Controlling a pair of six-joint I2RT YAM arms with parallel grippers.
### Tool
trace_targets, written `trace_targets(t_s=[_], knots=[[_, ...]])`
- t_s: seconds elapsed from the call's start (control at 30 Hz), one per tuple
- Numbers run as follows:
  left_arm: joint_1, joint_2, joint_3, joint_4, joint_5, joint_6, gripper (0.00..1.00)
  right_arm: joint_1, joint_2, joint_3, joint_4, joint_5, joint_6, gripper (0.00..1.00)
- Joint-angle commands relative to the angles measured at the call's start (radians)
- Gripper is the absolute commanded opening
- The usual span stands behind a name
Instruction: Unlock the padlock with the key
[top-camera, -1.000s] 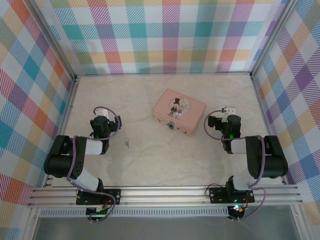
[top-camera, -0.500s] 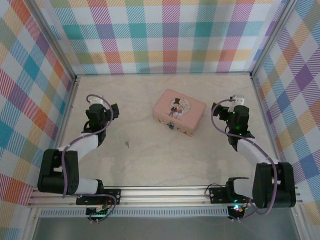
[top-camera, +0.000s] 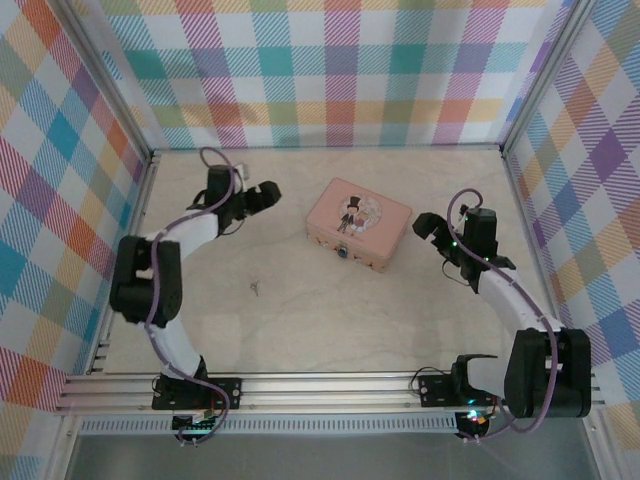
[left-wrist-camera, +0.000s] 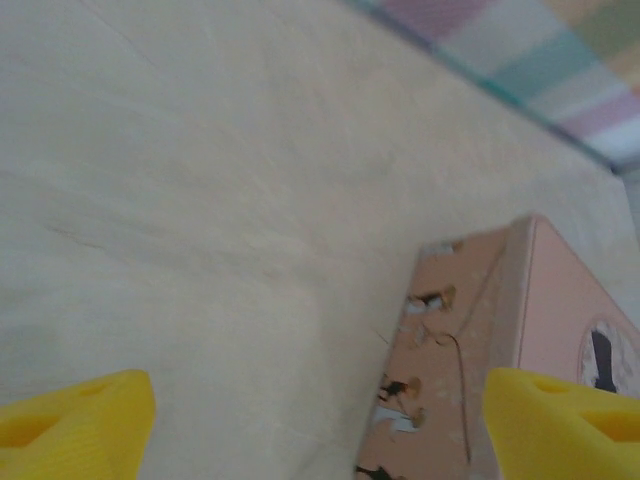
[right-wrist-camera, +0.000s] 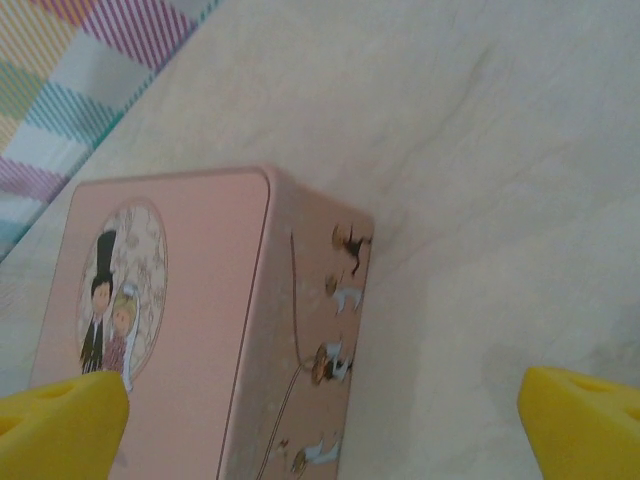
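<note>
The small blue padlock (top-camera: 343, 251) hangs on the near side of a pink tin (top-camera: 358, 222) in the top view. The tiny grey key (top-camera: 255, 288) lies flat on the table, to the front left of the tin. My left gripper (top-camera: 263, 194) is stretched out just left of the tin, well beyond the key, and points at the tin's left end (left-wrist-camera: 470, 340). Its yellow fingertips (left-wrist-camera: 78, 425) stand wide, open and empty. My right gripper (top-camera: 428, 227) is open just off the tin's right end (right-wrist-camera: 310, 330), with its fingertips (right-wrist-camera: 585, 412) spread wide.
Plaid walls (top-camera: 340, 70) close in the table on three sides. The pale marble table (top-camera: 330, 320) lies bare between the key and the arm bases. A metal rail (top-camera: 330, 385) runs along the near edge.
Both arms have unfolded away from their bases. The left gripper went far and right toward the tin's left end. The right gripper rose and turned just off the tin's right end. Tin, padlock and key stayed put.
</note>
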Motion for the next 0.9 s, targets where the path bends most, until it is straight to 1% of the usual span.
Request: trace_targets(t_s=[0.0,0.17,0.3,0.4,0.5,0.6,0.7,0.87], knots=[[-0.073,0.083,0.118,-0.071,0.131,-0.040,0.85,0.013,0.018,-0.006,-0.022,-0.103,0.055,1.00],[-0.162,0.182,0.260,-0.132,0.149,-0.019,0.84,0.018,0.080,0.004,0.009,-0.141,0.075,0.97],[-0.189,0.199,0.270,-0.131,0.171,-0.027,0.83,0.026,0.165,0.060,0.025,-0.181,0.081,0.93],[-0.204,0.180,0.237,-0.121,0.177,-0.029,0.81,0.040,0.234,0.109,0.037,-0.197,0.083,0.92],[-0.218,0.136,0.167,-0.075,0.175,-0.047,0.81,0.060,0.304,0.170,0.041,-0.215,0.078,0.89],[-0.226,0.088,0.101,-0.038,0.159,-0.061,0.81,0.077,0.364,0.230,0.038,-0.228,0.075,0.88],[-0.228,0.040,0.035,-0.004,0.145,-0.074,0.81,0.100,0.432,0.305,0.016,-0.245,0.063,0.85],[-0.228,-0.032,-0.049,0.017,0.089,-0.076,0.81,0.151,0.537,0.426,-0.024,-0.249,0.040,0.82]])
